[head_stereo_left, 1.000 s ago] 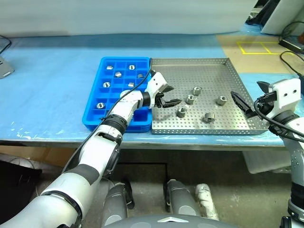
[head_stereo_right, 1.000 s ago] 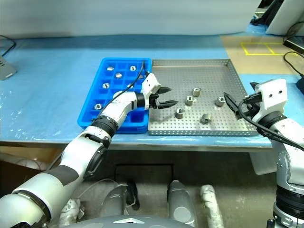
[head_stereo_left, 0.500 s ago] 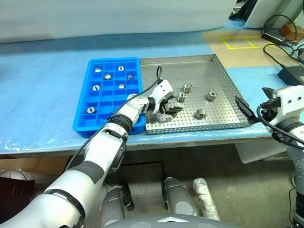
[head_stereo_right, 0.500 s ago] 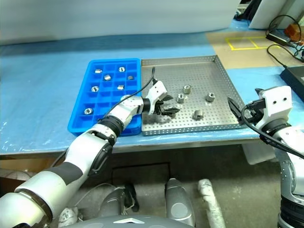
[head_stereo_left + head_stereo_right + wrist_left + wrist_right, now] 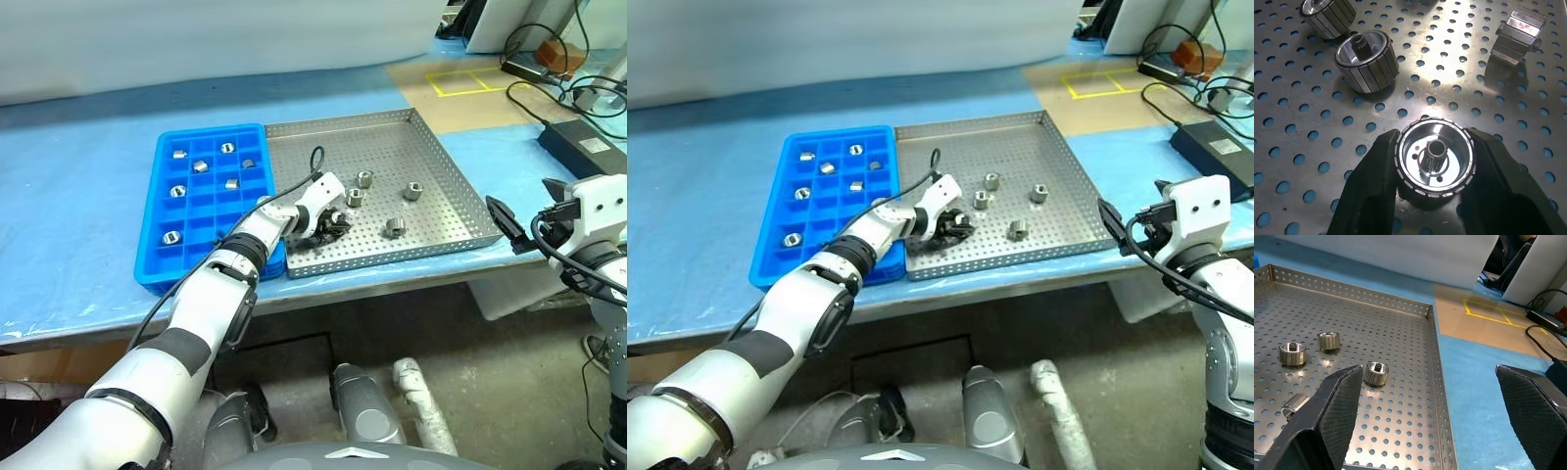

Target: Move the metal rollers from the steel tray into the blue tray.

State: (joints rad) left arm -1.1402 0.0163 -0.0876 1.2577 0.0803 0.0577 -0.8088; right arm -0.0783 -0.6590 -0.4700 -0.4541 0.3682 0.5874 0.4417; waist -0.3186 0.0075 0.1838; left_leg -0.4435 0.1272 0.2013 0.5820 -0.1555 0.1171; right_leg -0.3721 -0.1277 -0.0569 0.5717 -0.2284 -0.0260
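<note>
The surface point(image 5: 88, 166) is covered in blue sheeting, with a tan patch marked by a yellow-taped square point(image 5: 468, 80) at its far right. No brand, label or writing can be read on anything here.

The steel tray point(image 5: 392, 132) lies in the middle, its left rim against the blue tray point(image 5: 147, 240). At least seven rollers sit in the blue tray's compartments, one per cell, most in the far rows and one point(image 5: 171, 236) nearer the front.

The left gripper point(image 5: 323, 227) reaches over the blue tray's near right corner into the steel tray's front left area, and its two black fingers point(image 5: 1369, 186) are clamped on a roller point(image 5: 1434, 157) that stands on end on the perforated floor. Four more rollers lie loose in the steel tray: two point(image 5: 356, 196) close together just beyond the gripper, another point(image 5: 412, 191) further right, plus one point(image 5: 394, 227) on its side nearer the front rim.

The right gripper point(image 5: 1427, 406) hangs off the steel tray's right edge with its fingers wide apart and nothing between them.
</note>
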